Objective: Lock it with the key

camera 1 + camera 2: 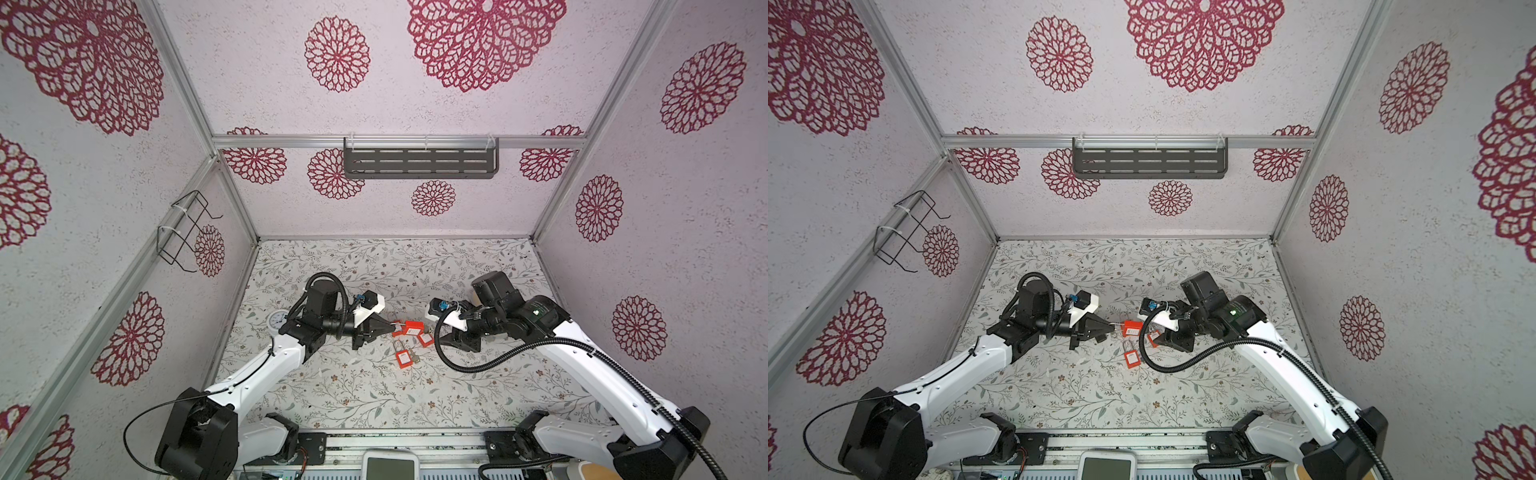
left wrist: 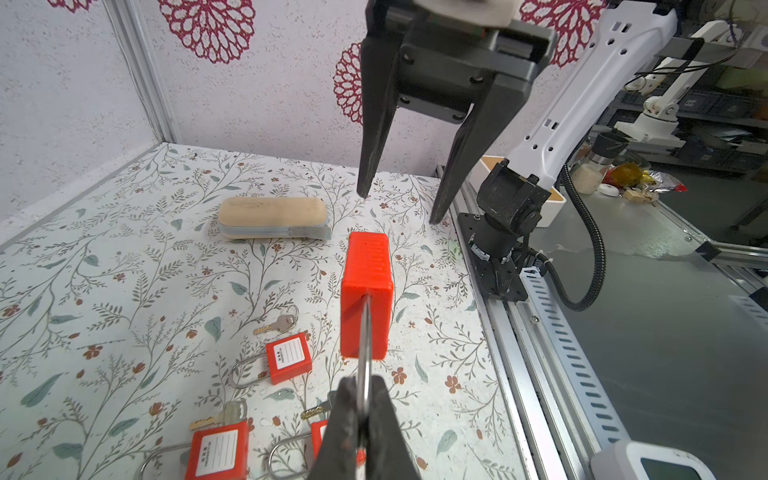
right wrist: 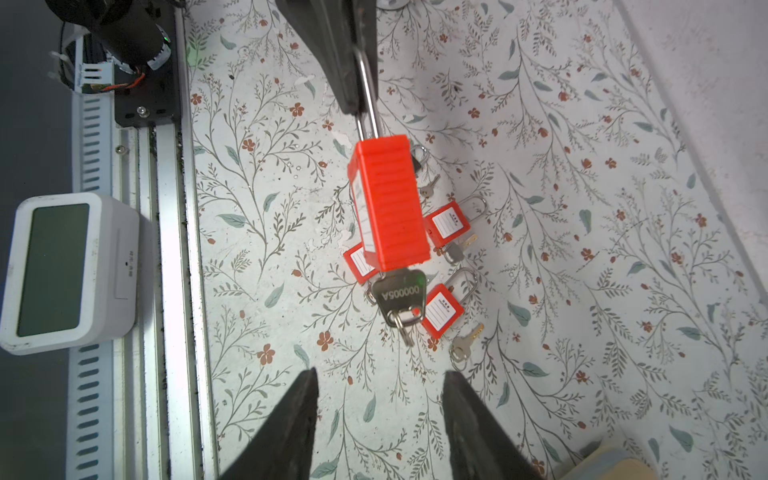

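A red padlock (image 2: 368,295) hangs in the air over the floral table, and my left gripper (image 2: 365,399) is shut on its steel shackle (image 2: 365,353). In both top views the padlock (image 1: 411,328) sits between the two arms. A silver key (image 3: 401,295) stamped with a number sticks out of the padlock's (image 3: 388,208) bottom end, with a small ring hanging from it. My right gripper (image 3: 380,374) is open, its fingers spread wide and pointing at the key with a clear gap to it. From the left wrist view the right gripper (image 2: 397,205) stands beyond the padlock.
Other red padlocks (image 3: 442,309) (image 2: 289,357) with loose keys (image 3: 463,345) lie on the table below the held one. A beige zip pouch (image 2: 272,216) lies behind. A white timer (image 3: 62,270) sits by the front rail. A round gauge (image 1: 276,322) lies at the left.
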Controlling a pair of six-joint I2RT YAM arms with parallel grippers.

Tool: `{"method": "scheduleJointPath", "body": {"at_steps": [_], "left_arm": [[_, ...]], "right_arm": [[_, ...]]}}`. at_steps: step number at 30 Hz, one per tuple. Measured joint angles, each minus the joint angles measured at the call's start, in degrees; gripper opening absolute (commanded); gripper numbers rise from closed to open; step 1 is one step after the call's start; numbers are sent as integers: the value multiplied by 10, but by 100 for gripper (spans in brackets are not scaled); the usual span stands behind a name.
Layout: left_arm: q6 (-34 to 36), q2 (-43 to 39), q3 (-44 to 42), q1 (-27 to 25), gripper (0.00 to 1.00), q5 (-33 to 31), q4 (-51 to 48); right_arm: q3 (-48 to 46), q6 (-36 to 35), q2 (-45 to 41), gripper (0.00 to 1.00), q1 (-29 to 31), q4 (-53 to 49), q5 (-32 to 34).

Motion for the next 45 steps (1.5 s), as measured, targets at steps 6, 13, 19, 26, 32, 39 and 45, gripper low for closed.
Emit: {"method": "scheduleJointPath", "body": {"at_steps": [6,13,19,26,32,39,45], "left_arm": [[0,-9,0,-3,0,0,-1],[1,-10,0,-12,0,0,-1],[1,-10,0,-17,0,0,-1],[7,-10,0,-18,0,-1,-6],[9,-10,1,-18,0,-3,-9],[10,-10,8,-18,0,-8,-9],[9,-10,8,-18,0,-10,-9]], "right_arm": [[19,-1,54,47,-2,-7,-27],[35,-3,77,43,-3,-12,-51],[36,-5,86,39,-3,-13,-56],[36,-11,92,34,-3,-13,-54],[36,-11,93,36,-3,-9,-49],[36,-11,93,42,-3,16,-43],[30,-11,93,46,-3,35,-42]]}}
